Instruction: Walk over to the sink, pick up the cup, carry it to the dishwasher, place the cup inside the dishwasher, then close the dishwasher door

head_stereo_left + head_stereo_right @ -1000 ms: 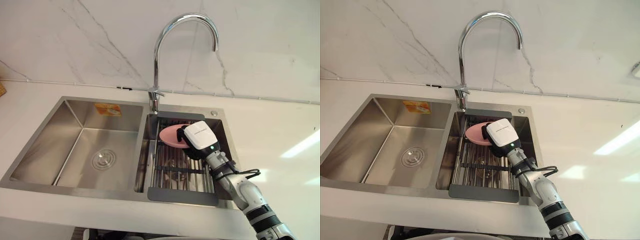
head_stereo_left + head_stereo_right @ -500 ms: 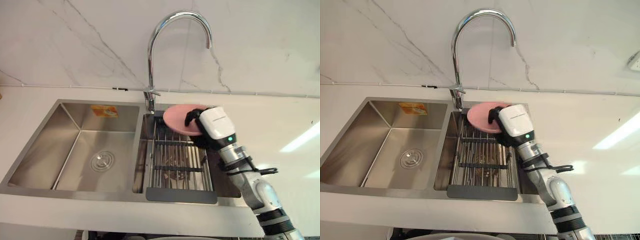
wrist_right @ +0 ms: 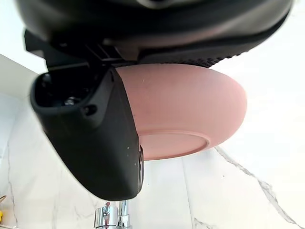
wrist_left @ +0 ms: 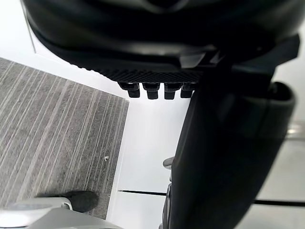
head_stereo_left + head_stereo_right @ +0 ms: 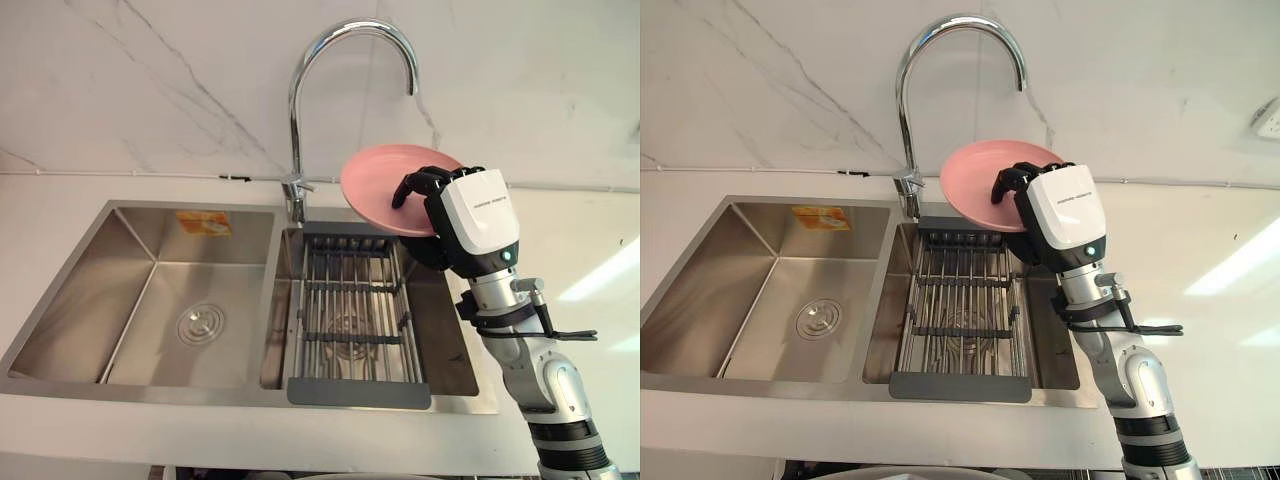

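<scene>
No cup shows; the thing held is a pink plate (image 5: 380, 185). My right hand (image 5: 470, 225) is shut on its right rim, fingers curled over the top edge, and holds it tilted in the air above the back of the right sink basin, close to the faucet (image 5: 297, 110). In the right wrist view the thumb (image 3: 95, 138) presses the underside of the pink plate (image 3: 190, 109). My left hand (image 4: 157, 47) hangs low over a carpeted floor, its fingers relaxed and holding nothing.
A steel double sink (image 5: 120, 375) is set in a white counter under a marble wall. A wire dish rack (image 5: 350, 310) with a dark frame fills the right basin. The left basin (image 5: 200, 325) holds just its drain.
My right hand has lifted the pink plate out of the rack, up and to the right, clear of the basin. The camera has shifted a little.
</scene>
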Available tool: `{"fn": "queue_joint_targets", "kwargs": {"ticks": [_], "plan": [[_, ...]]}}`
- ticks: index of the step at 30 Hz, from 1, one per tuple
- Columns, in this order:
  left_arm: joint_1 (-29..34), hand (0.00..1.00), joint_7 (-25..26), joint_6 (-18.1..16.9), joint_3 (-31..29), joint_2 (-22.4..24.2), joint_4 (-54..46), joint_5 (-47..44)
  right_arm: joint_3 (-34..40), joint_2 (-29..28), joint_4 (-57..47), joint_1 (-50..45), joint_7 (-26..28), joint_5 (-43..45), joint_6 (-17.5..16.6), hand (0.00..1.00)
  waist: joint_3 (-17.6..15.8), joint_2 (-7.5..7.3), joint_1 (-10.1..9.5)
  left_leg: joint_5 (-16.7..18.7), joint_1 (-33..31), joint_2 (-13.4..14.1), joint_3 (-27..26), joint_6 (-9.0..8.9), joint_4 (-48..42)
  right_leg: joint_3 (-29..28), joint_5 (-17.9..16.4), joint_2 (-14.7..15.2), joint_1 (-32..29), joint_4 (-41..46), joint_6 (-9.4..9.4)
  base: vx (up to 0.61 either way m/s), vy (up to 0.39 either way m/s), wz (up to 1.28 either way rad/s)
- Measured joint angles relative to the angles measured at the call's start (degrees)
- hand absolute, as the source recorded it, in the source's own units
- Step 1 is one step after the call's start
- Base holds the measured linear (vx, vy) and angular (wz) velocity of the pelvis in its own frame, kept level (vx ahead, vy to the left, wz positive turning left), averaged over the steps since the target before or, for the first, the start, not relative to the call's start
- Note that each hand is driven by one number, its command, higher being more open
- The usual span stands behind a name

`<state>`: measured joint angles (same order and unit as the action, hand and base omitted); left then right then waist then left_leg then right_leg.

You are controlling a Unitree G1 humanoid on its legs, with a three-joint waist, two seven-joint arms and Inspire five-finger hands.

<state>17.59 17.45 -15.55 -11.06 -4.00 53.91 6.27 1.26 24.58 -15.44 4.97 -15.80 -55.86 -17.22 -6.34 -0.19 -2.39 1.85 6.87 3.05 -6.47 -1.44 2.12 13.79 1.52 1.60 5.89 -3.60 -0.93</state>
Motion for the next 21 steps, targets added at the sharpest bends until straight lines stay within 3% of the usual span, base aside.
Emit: {"fn": "queue_joint_targets", "kwargs": {"ticks": [1,3,5,7,10,11,14,16,18,19,21], "plan": [[0.15,1.0,0.0,-0.02,-0.15,0.12,-0.06,-0.01,0.0,-0.01,-0.01,0.01,0.0,-0.01,-0.1,0.0,-0.06,0.08,-0.41,1.04,-0.45,0.2,-0.68,-0.02,-1.55,-0.78,-0.15,-0.19,-0.26,0.41,0.09,0.01,0.012,-0.5],[1.4,1.0,0.23,-0.2,-1.13,0.98,-0.14,-0.17,0.0,0.09,-0.73,-0.02,-0.01,-0.02,-0.62,0.0,-0.57,1.24,-0.85,8.19,-4.75,2.21,-2.31,-0.38,-14.75,-3.87,-1.47,-1.17,-1.22,2.9,0.45,0.02,0.016,-0.68],[1.98,1.0,0.86,-0.18,-1.38,0.72,-0.1,-0.59,0.0,-0.22,-1.02,0.02,-0.05,0.0,-0.75,0.0,-0.88,1.2,-1.38,9.79,-7.56,3.15,0.89,-0.28,-21.52,-6.43,-1.76,-2.31,-2.55,4.72,0.92,0.01,-0.019,-0.79],[2.62,1.0,1.31,0.61,-1.48,1.36,0.18,-0.83,0.02,0.6,-1.02,-0.01,-0.19,-0.03,-0.69,0.0,-1.05,1.63,-1.65,9.91,-7.64,2.94,3.53,-0.18,-23.32,-9.09,-2.03,-2.39,-3.63,6.81,1.25,0.0,-0.05,-0.8],[3.47,1.0,1.28,0.8,-1.3,1.65,0.23,-0.78,2.08,0.67,-1.09,-0.15,-1.66,-0.03,1.28,0.0,-0.6,2.37,-0.72,9.99,-6.87,2.64,6.02,-0.22,-17.67,-12.4,-2.42,-3.09,-9.61,11.24,1.39,-0.07,0.011,-0.61],[3.3,1.0,1.26,0.89,-0.89,1.49,0.26,-0.77,3.6,0.56,-0.82,-0.38,-1.71,-0.03,2.46,0.0,-0.87,2.11,-0.58,9.4,-6.55,2.24,5.76,-1.35,-14.87,-13.93,-2.38,-3.13,-12.37,13.36,1.35,-0.13,0.033,-0.62],[4.03,1.0,1.14,2.01,0.29,1.29,0.66,-0.89,7.35,0.37,0.13,-3.07,-1.73,-0.01,4.0,0.0,-2.21,0.53,0.71,7.91,-4.39,-0.32,4.05,-0.38,-12.33,-17.32,-1.9,-2.05,-14.4,16.1,-0.08,-0.15,0.059,-0.61],[4.16,1.0,1.09,2.77,0.36,1.28,1.27,-0.78,9.2,-0.81,-0.01,-3.81,-2.04,-0.02,3.94,0.0,-2.45,0.12,1.84,6.52,-4.02,-0.62,1.57,0.39,-11.42,-18.17,-1.8,-1.48,-14.74,13.62,-0.96,-0.21,0.045,-0.69],[4.14,1.0,1.42,3.32,0.0,1.6,1.54,-0.98,9.66,-1.82,-0.29,-3.68,-2.88,-0.03,3.66,0.0,-2.44,0.87,1.21,5.27,-3.91,0.84,-3.34,0.79,-9.9,-8.53,-3.43,2.16,-15.96,13.55,-0.54,-0.27,0.023,-1.28],[4.07,1.0,1.51,3.96,-0.13,1.7,1.82,-2.4,9.18,-1.88,-0.45,-3.5,-3.11,-0.2,2.44,0.0,-3.0,0.35,0.12,5.01,-3.24,1.7,-7.67,0.67,-9.45,-0.77,-4.78,5.67,-18.66,20.8,1.25,-0.24,-0.01,-1.59],[4.01,1.0,1.6,5.45,-1.16,1.26,2.79,-4.74,7.12,-1.71,-0.42,-3.27,-3.86,-0.62,1.07,0.0,-2.68,0.66,-0.51,4.7,-2.16,4.62,-12.87,0.11,-9.44,8.03,-6.78,10.54,-18.75,31.46,4.06,-0.18,-0.063,-1.5]]}}
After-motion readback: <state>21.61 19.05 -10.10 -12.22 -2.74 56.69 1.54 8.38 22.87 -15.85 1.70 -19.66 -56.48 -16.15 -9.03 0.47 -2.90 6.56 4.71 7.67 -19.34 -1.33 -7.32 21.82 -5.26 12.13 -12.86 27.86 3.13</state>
